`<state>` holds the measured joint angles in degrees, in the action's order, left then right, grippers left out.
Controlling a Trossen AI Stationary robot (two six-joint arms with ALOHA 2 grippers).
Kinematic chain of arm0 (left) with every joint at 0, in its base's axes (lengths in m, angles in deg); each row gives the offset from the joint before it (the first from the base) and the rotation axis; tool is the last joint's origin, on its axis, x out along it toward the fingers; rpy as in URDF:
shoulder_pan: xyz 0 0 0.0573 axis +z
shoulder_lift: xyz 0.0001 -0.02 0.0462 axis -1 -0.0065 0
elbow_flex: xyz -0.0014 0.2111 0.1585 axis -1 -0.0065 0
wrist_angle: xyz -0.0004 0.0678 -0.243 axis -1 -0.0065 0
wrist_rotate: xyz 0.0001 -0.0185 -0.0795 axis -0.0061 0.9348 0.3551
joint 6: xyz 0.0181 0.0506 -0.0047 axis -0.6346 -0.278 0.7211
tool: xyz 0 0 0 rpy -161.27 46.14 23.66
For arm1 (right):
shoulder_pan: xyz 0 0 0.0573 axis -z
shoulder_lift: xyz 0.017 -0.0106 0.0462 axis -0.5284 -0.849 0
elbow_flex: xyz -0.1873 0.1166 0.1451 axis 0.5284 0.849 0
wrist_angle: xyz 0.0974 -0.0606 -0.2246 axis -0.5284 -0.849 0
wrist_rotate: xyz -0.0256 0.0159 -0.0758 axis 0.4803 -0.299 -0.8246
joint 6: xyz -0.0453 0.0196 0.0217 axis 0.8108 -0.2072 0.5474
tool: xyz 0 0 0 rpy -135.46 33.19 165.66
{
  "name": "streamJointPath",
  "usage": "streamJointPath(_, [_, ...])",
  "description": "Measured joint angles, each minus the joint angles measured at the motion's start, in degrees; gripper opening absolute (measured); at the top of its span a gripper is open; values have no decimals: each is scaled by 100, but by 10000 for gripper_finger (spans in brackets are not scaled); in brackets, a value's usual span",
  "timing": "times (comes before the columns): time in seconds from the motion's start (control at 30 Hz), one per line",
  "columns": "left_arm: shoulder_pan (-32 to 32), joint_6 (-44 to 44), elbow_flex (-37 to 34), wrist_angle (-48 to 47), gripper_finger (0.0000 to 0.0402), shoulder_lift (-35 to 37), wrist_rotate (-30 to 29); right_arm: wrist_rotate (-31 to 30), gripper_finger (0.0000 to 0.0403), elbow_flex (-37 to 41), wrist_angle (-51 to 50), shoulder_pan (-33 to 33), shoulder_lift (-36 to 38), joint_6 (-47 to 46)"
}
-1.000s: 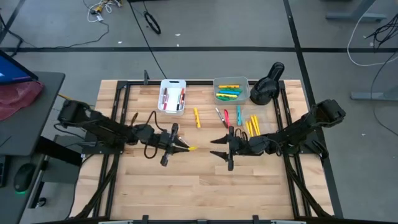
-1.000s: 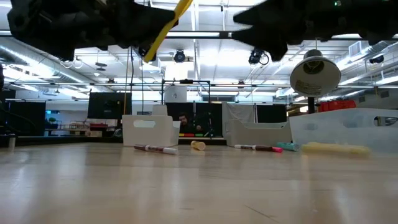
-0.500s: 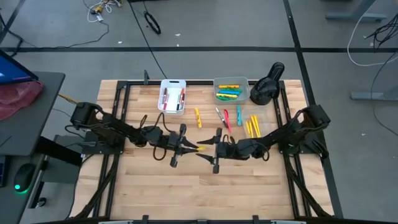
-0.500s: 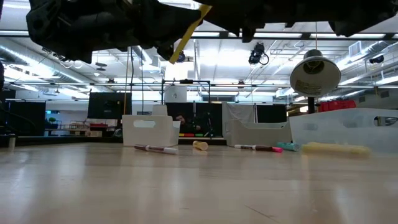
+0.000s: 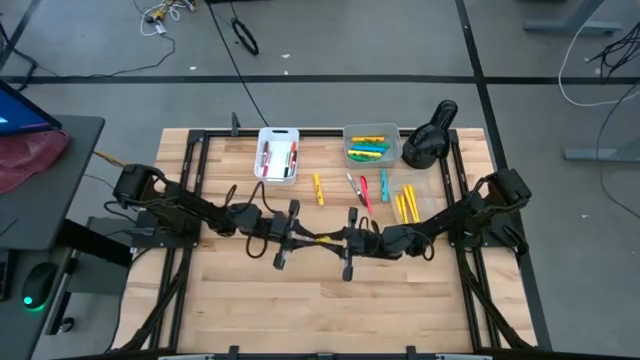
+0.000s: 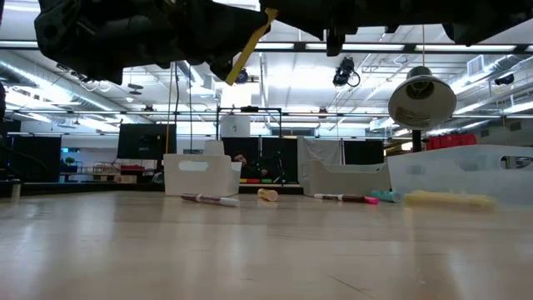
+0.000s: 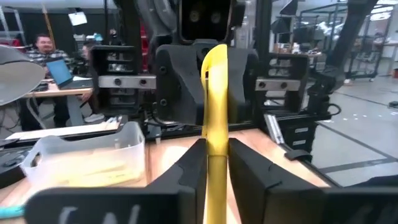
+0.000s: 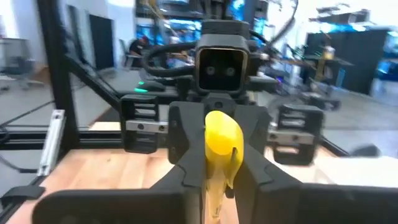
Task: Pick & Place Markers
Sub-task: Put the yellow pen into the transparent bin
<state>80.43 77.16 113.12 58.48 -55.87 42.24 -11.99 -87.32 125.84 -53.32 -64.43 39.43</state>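
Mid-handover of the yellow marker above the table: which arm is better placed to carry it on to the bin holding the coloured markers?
Right, probably. Both the left pincer and right pincer grip the yellow marker, and the grey bin of coloured markers sits on the right arm's side of the table.

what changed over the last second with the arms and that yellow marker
The right gripper moved left to meet the left gripper over mid-table and closed on the free end of the yellow marker. The left gripper also shifted right; both now hold it. The bins and loose markers stayed put.
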Motion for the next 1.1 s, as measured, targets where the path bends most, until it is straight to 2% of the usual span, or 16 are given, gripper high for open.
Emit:
streamJointPath(0.13, [6, -35, -2, -206, 108, 2, -49, -719, 39, 0, -629, -164, 373, -244])
streamJointPath(0.23, [3, -42, -2, -501, 140, 4, -197, -1273, 39, -4, -1629, -350, 927, -408])
streamJointPath(0.33, [0, -44, -2, -819, 168, 4, -472, -1915, 39, -149, -3292, -497, 1641, -1053])
streamJointPath(0.4, [3, -43, -2, -982, 181, 7, -621, -2184, 39, -359, -4858, -527, 2086, -1909])
streamJointPath(0.57, [3, -15, -2, -1037, 194, 7, -784, -2216, 39, -1010, -8954, -181, 2797, -4722])
streamJointPath(0.63, [3, -15, -2, -1035, 192, 7, -787, -2021, 39, -1086, -10148, 75, 2907, -5559])
streamJointPath(0.7, [3, -14, -2, -1036, 189, 7, -787, -1545, 39, -1032, -11056, 398, 2976, -6217])
streamJointPath(0.8, [3, -11, -2, -1035, 185, 7, -789, -816, 39, -772, -11705, 923, 2973, -6692])
streamJointPath(0.97, [3, -10, -2, -1043, 184, 7, -789, 185, 44, -192, -11333, 1635, 2973, -6543])
streamJointPath(1.1, [3, -5, -2, -1093, 183, 7, -789, 268, 47, 39, -10954, 1889, 2994, -5967])
